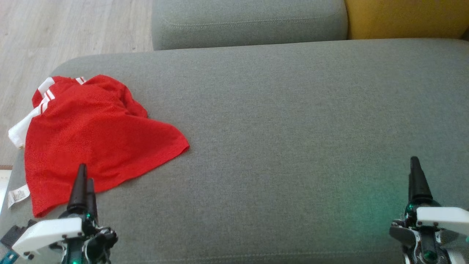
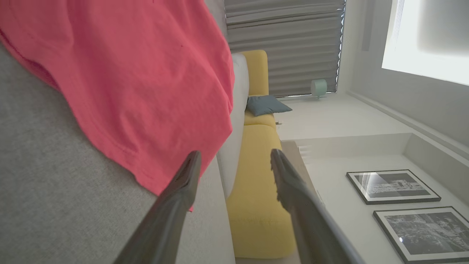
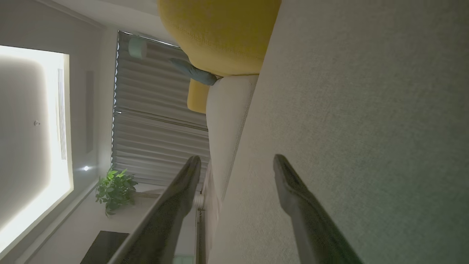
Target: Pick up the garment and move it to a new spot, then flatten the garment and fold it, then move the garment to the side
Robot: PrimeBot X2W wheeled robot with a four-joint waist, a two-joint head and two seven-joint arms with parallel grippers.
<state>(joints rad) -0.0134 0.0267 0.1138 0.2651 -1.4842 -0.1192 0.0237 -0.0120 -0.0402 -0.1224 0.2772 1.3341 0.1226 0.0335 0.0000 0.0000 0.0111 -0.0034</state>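
**One red garment, unfolded, at the left end of the seat**

Item: red garment (image 1: 95, 135), rumpled, neither flattened nor folded. It lies on the grey seat cushion (image 1: 293, 146) at its left end, and its white part seems to lap over the left edge.

Lie: the long axis runs from my near side away from me. The white-striped sleeve (image 1: 44, 99) is at the far end, the white label (image 1: 18, 196) at the near left. One hem corner (image 1: 185, 146) points right, toward the middle of the seat.

Left gripper (image 1: 85, 175): jaws apart, holding nothing, tips above the garment's near hem.

Right gripper (image 1: 414, 163): jaws apart, holding nothing, over bare cushion well apart from the cloth.

Step, as I judge it: the pick-up, not yet begun.

Next move calls for: lowering my left fingers onto the near hem and closing on cloth alone, not the cushion. My right must cross to take a second hold.
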